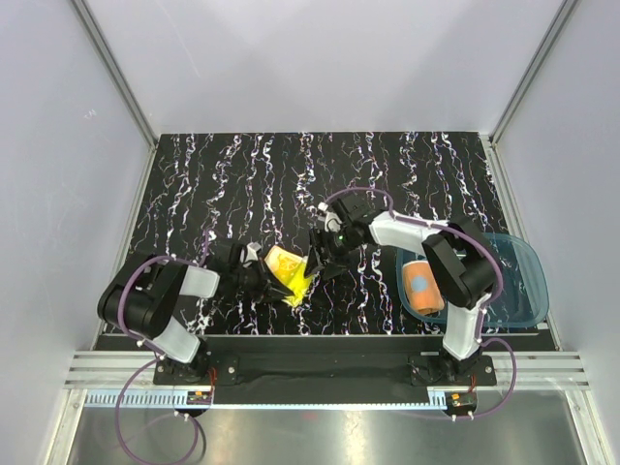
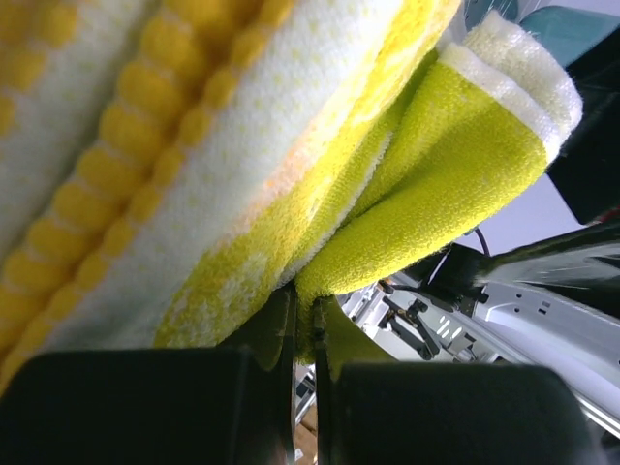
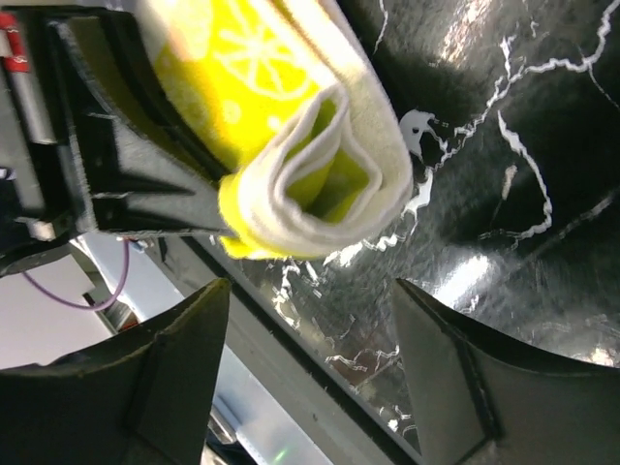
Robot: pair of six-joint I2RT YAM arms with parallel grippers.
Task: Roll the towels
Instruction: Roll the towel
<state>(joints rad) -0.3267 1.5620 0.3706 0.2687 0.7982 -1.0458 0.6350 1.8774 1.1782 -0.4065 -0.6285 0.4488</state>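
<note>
The yellow towel (image 1: 287, 268), with a white-and-yellow pattern, is partly rolled and held just above the black marbled table between the two arms. My left gripper (image 1: 254, 274) is shut on its edge; in the left wrist view the cloth (image 2: 291, 165) fills the frame and is pinched between the fingers (image 2: 276, 334). My right gripper (image 1: 318, 254) is open just right of the towel; in the right wrist view the rolled end (image 3: 310, 184) lies beyond the spread fingertips (image 3: 208, 310). The orange polka-dot towel (image 1: 422, 286) lies rolled in the blue tray (image 1: 523, 281).
The translucent blue tray sits at the table's right edge beside the right arm. The black marbled table top (image 1: 291, 184) extends back to the white walls. A metal rail (image 1: 320, 373) runs along the near edge.
</note>
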